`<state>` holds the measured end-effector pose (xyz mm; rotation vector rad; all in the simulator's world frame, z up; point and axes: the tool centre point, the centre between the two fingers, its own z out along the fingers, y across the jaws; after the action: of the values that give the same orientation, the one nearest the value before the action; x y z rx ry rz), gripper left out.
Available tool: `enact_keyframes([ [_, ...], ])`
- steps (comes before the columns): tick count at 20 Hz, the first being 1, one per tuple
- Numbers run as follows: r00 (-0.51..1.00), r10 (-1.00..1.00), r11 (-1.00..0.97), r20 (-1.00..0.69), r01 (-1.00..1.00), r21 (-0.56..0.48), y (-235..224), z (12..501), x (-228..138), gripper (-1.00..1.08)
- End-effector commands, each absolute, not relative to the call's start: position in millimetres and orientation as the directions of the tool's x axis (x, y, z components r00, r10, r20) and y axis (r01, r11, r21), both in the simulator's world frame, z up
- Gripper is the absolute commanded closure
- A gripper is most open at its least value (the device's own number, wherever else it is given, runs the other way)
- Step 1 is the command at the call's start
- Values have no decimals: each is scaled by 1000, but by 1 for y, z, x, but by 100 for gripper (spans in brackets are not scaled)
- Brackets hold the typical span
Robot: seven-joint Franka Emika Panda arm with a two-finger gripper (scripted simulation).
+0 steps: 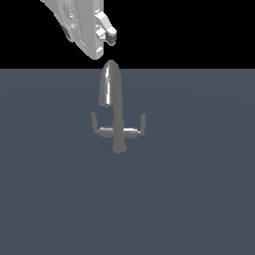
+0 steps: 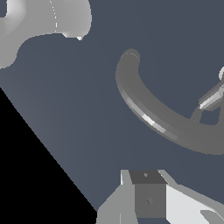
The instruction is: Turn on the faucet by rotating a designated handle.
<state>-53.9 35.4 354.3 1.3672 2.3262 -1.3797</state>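
Observation:
The faucet (image 1: 117,119) stands in the middle of the dark grey floor, a shiny grey tap with a tall arched spout (image 1: 109,82) whose mouth leans to the exterior view's left. The handle (image 1: 93,122) is the short upturned lever at that end of the crossbar. An identical lever (image 1: 143,121) ends the other arm. My gripper (image 1: 107,29) hangs above the spout's top, apart from it and empty. In the wrist view the spout (image 2: 153,118) curves above one finger (image 2: 148,197), and a piece of crossbar (image 2: 212,98) shows at the edge. The handle itself is not clear there.
The floor (image 1: 199,199) is a flat dark grey surface around the faucet. A rounded grey link of my own arm (image 2: 39,22) fills one corner of the wrist view.

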Motion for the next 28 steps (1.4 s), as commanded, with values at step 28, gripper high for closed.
enact_keyframes([
  [28,-977,175,298,119,-62,-952,74,246,21,108],
])
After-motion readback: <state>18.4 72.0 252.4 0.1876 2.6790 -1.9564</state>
